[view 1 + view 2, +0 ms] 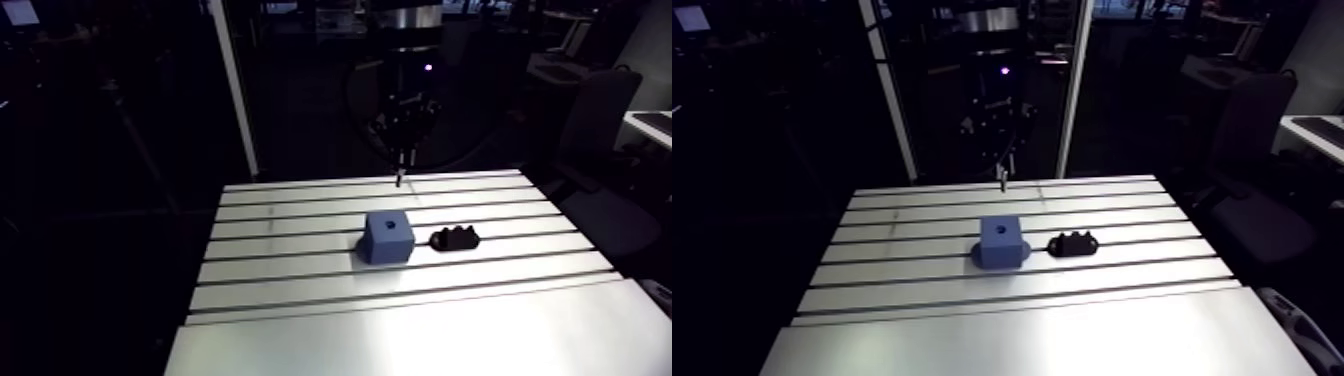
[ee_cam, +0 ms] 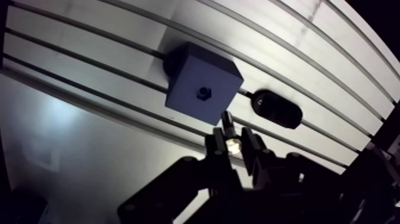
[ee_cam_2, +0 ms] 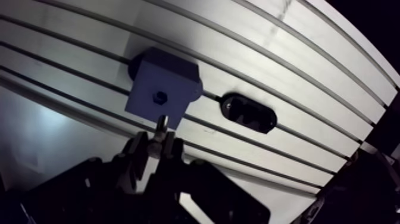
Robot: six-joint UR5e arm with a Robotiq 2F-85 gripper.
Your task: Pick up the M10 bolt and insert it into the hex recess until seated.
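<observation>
The black 2-fingered gripper (image 2: 231, 142) is closest to the wrist camera. Its jaws are drawn narrow and clamped on the small silvery M10 bolt (image 2: 227, 121), which sticks out past the fingertips toward the table. Ahead of the bolt's free end in the wrist view stands the blue cube-shaped block (image 2: 196, 71), with the dark hex recess (image 2: 203, 93) in the middle of its top face. Just beside the block, not touching it, lies a black oval moulded holder (image 2: 277, 108) whose hollows appear empty.

In the arm view the gripper hangs over the far edge of the slotted aluminium table (image 1: 400, 330), behind the block, with the bolt lifted clear of the surface.

The pick looks done, and the step in hand is carrying the bolt to the block. The next move calls for bringing the bolt directly over the recess, lining its axis up with the hole, then lowering it straight until it seats. A small sideways error would probably land it on the block's top face instead.
</observation>
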